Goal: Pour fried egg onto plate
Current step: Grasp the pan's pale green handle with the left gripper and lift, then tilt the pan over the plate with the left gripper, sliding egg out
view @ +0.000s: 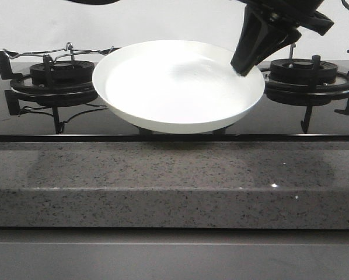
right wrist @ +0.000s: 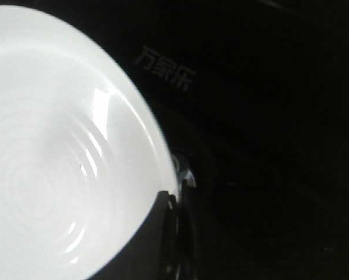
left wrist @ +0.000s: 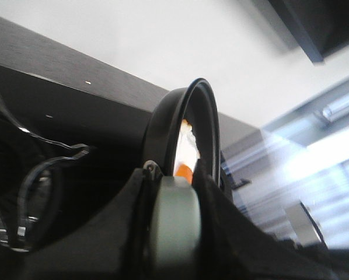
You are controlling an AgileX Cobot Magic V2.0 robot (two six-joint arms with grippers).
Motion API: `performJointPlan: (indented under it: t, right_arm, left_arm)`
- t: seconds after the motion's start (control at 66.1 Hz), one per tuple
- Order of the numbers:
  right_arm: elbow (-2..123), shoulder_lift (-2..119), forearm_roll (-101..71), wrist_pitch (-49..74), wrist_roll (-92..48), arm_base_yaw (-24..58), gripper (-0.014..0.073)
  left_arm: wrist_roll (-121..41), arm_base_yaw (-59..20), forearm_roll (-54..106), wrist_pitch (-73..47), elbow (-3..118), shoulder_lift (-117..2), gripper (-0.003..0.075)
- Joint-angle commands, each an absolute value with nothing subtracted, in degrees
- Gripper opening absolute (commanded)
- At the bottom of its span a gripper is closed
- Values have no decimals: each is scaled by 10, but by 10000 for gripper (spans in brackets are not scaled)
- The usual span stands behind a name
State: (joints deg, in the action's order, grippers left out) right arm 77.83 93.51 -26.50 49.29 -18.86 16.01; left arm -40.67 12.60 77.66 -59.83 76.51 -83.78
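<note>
Stovetop (view: 174,119) is spanning the front view, with a grey speckled tabletop (view: 163,175) running in front of it. Burner grates are sitting at 9 o'clock (view: 55,73) and 3 o'clock (view: 309,73) of the plate (view: 177,84). Plate is sitting centred between them, empty, tilted slightly toward the camera. Right hand (view: 244,69) is reaching down from 1 o'clock, steeply angled, pinching the plate's rim at its 2 o'clock edge. Left hand (left wrist: 174,233) is gripping a black pan (left wrist: 192,128), which is standing nearly on edge in its wrist view. Fried egg (left wrist: 186,153) is lying against the pan's inner face, orange yolk showing.
</note>
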Motion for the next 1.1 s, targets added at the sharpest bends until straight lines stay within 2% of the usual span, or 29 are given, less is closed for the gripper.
performJointPlan:
  t: [0.0, 0.424, 0.832, 1.09]
  right_arm:
    - [793, 914, -279, 477, -189, 160, -66]
    - [793, 914, -279, 477, -189, 160, -66]
    - [793, 914, -279, 477, -189, 160, -66]
    - [793, 914, -279, 477, -189, 160, -66]
  left_arm:
    - [-416, 96, 806, -576, 767, -784, -20]
    - [-416, -55, 637, -453, 749, -689, -20]
    - [-476, -247, 468, -276, 749, -684, -20]
    - [-476, -321, 326, -225, 749, -684, -20]
